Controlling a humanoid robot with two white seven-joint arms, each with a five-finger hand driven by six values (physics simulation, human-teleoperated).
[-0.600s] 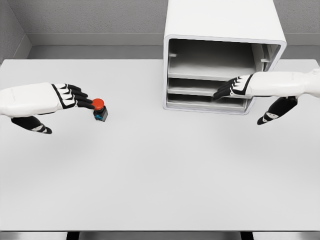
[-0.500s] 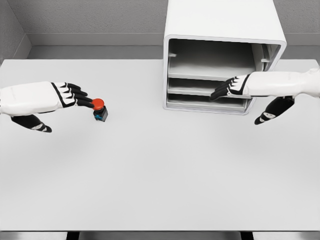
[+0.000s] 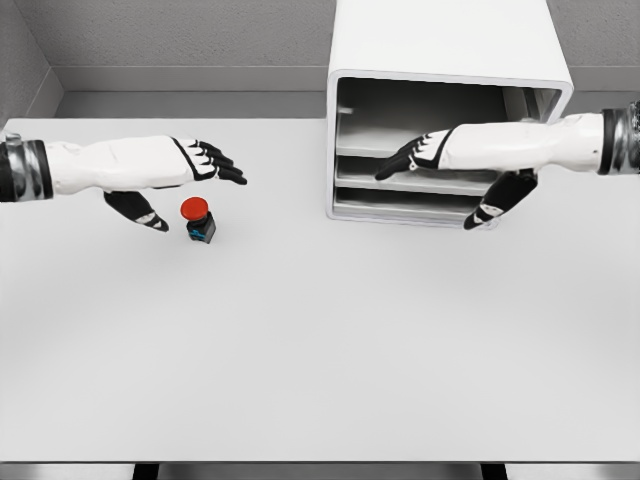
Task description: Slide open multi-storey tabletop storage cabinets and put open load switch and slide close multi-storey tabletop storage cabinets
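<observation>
The load switch, a small black block with a red round button, stands on the white table left of centre. My left hand hovers over and just behind it, fingers stretched out to the right, thumb hanging down to the switch's left, holding nothing. The white storage cabinet stands at the back right with its front showing several open shelves. My right hand reaches across the cabinet's front at the middle shelf, fingers extended left, thumb below near the lowest shelf; it grasps nothing.
A grey wall runs behind the table. The table's near edge lies along the bottom of the view.
My left hand has moved right and up past the switch, fingers now beyond it. My right hand has slid left across the cabinet front. The switch has stayed put.
</observation>
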